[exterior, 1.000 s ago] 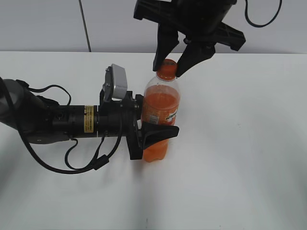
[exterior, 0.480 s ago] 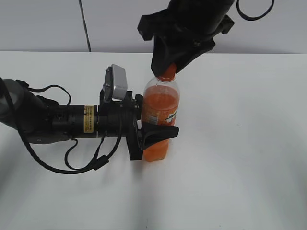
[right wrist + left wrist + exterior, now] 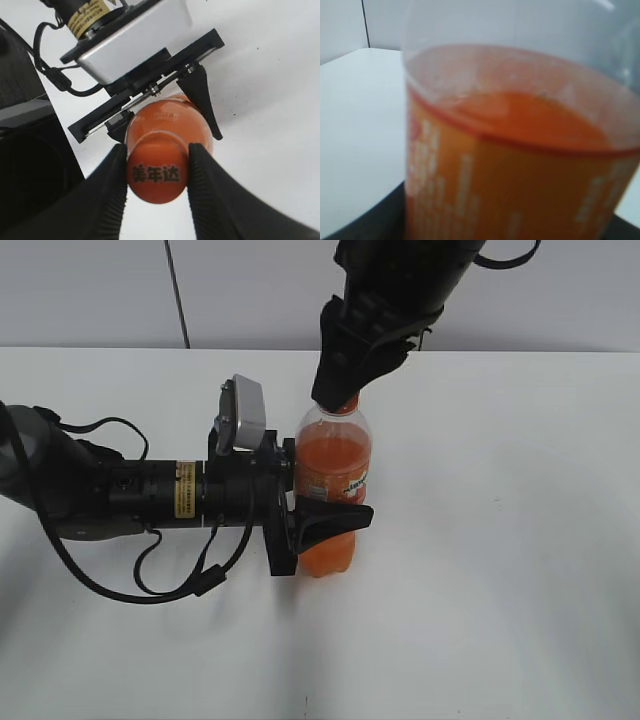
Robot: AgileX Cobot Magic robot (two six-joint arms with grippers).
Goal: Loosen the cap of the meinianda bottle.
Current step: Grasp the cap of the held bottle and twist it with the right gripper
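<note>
The bottle (image 3: 333, 485) stands upright in the middle of the white worktop (image 3: 500, 540). The left gripper (image 3: 318, 515) comes in from the left, its jaws clamped on the bottle's body. The right gripper (image 3: 156, 172) reaches down from above, its 2 jaws squeezed tight on the orange cap (image 3: 156, 175).

left arm (image 3: 150, 495): matte black cylinder, yellow sticker with dark print around it
wrist camera (image 3: 241, 414): silver-grey rounded box on a black bracket
cables (image 3: 150, 585): thin black loops beneath and behind the left arm
left gripper (image 3: 322, 515): black tapering fingers
right gripper (image 3: 157, 172): black, finely ribbed finger pads
bracket screws (image 3: 155, 90): small, silver, in a black plate
</note>
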